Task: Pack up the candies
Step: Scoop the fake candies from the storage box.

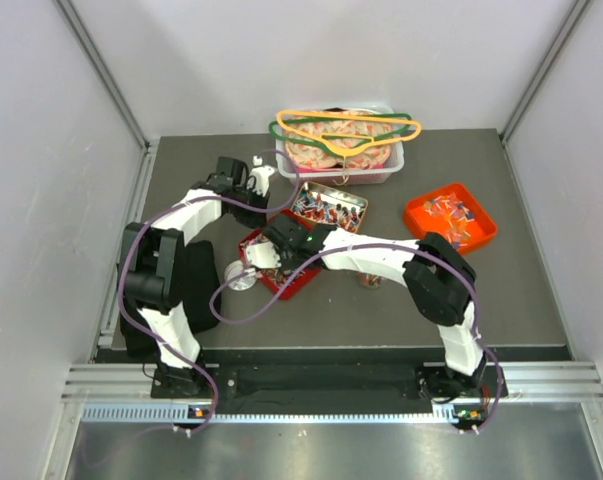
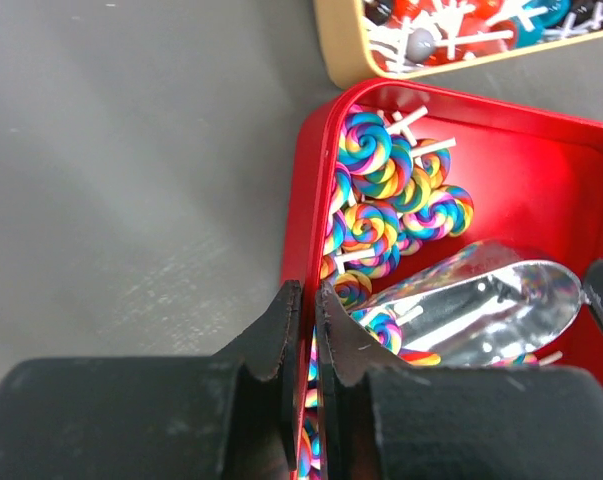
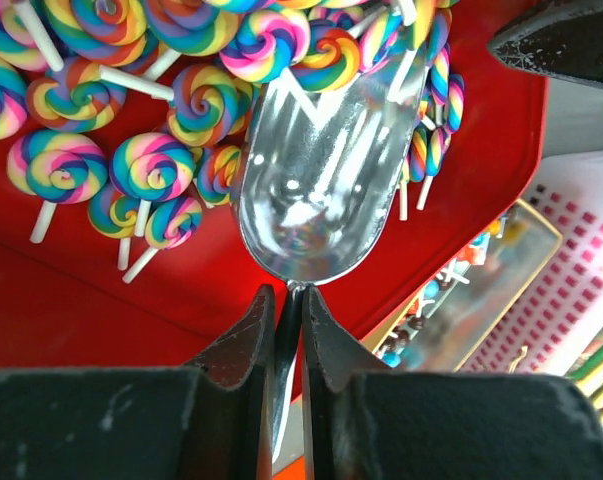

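Note:
The candies are rainbow swirl lollipops (image 2: 381, 190) on white sticks, heaped in a red tray (image 2: 311, 180) and seen close up in the right wrist view (image 3: 151, 165). My left gripper (image 2: 306, 295) is shut on the red tray's side wall, at the tray's back left side in the top view (image 1: 253, 225). My right gripper (image 3: 288, 292) is shut on the handle of a shiny metal scoop (image 3: 321, 180). The scoop's bowl lies inside the red tray (image 3: 81, 300) with its mouth against the lollipops. The bowl (image 2: 481, 310) looks nearly empty.
A gold tin (image 1: 328, 207) of small mixed candies stands just behind the red tray (image 1: 299, 283). An orange tray (image 1: 449, 217) with candies sits at the right. A white basket (image 1: 341, 165) holding coloured hangers (image 1: 346, 128) stands at the back. Grey walls enclose the table.

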{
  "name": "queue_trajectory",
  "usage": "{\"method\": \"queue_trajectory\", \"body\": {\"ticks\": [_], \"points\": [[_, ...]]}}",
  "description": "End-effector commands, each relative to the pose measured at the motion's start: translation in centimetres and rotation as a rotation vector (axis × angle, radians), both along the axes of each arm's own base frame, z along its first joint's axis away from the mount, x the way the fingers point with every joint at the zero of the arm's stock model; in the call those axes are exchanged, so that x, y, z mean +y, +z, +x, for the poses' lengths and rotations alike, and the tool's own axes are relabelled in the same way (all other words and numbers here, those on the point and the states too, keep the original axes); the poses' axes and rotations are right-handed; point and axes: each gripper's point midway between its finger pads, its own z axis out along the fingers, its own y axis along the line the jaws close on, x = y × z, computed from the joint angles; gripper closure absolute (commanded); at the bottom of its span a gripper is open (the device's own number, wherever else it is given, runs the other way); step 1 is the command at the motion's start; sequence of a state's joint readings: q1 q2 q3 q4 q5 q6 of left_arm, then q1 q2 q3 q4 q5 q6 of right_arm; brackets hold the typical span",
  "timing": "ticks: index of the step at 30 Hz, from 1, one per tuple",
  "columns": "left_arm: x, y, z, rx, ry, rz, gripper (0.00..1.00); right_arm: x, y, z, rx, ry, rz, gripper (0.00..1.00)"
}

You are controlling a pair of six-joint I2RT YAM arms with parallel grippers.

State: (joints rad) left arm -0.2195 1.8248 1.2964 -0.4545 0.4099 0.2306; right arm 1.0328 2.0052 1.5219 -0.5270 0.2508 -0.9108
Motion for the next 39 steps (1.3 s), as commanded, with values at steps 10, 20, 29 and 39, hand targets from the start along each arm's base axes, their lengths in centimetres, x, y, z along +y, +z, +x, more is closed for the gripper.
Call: {"method": "queue_trajectory", "body": {"ticks": [10,20,29,39], "points": [[-3.7,8.6,4.3,-0.274,-0.061,-0.164,1.00,-0.9,0.7,-6.4,0.315,0.185,-0.001,1.00],[-4.3,8.7,4.1,-0.267,-0.065,-0.175,1.00,2.5,-0.4,-4.6,0.275,0.200,0.057,1.00],[-4.9,9.0,3.5,-0.263,-0.069,-0.191,1.00,4.0,-2.2,-2.4,0.216,0.055,0.044,1.00],[-4.0,9.0,3.8,-0.288,-0.002,-0.164,1.00,2.0,6.2,1.5,-0.045,-0.129,0.131,1.00]]}}
